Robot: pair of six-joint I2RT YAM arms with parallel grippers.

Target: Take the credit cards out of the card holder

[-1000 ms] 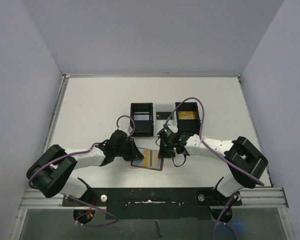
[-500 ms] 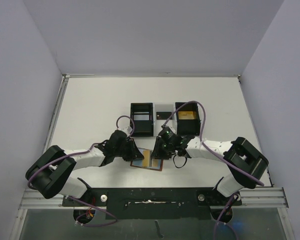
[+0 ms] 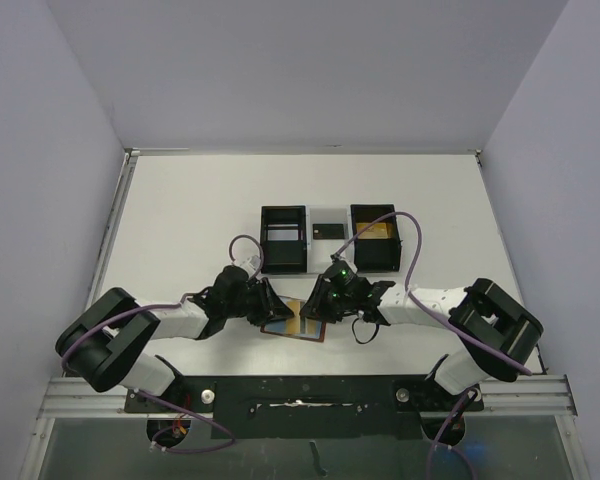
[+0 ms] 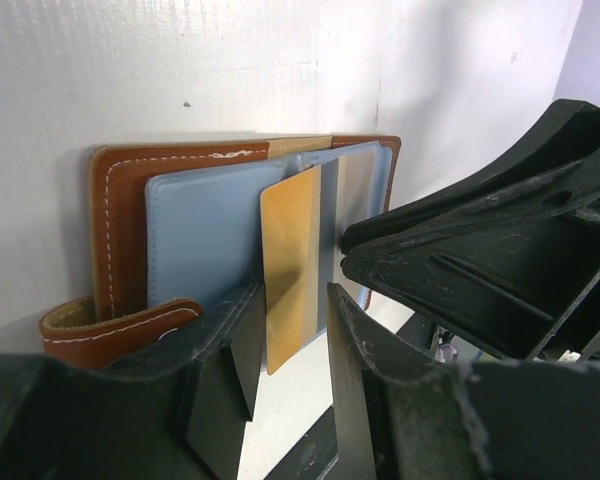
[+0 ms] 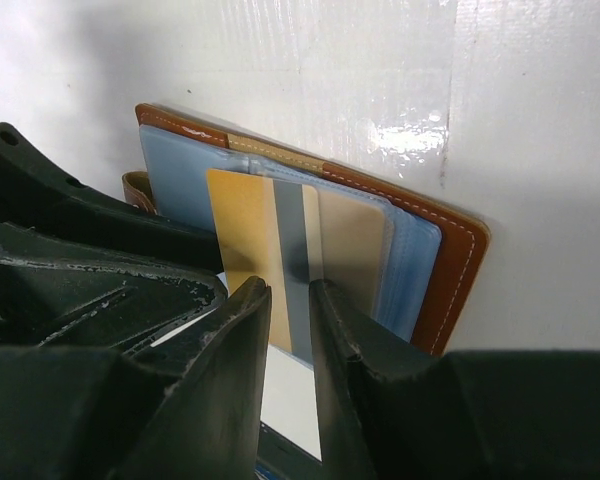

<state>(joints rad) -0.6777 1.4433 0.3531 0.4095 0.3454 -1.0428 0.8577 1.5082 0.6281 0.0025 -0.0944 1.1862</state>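
The left pincer [image 4: 292, 300] is partly open, with 1 finger on each side of a gold card [image 4: 292, 240]; no firm grip shows. The right pincer [image 5: 288, 292] leaves a narrow gap over the card, and whether it holds anything cannot be told. The card sticks out of the open brown wallet [image 4: 118, 220], which lies flat on the white desk [image 3: 180, 220] between the 2 arms.

From above, the left gripper [image 3: 270, 304] and right gripper [image 3: 316, 308] cover the sides of the card holder [image 3: 298, 328], but you see its middle and front edge. At the right wrist, the credit card [image 5: 242, 240] runs down behind the fingers [image 5: 230, 340]; you cannot tell whether the jaws touch it.
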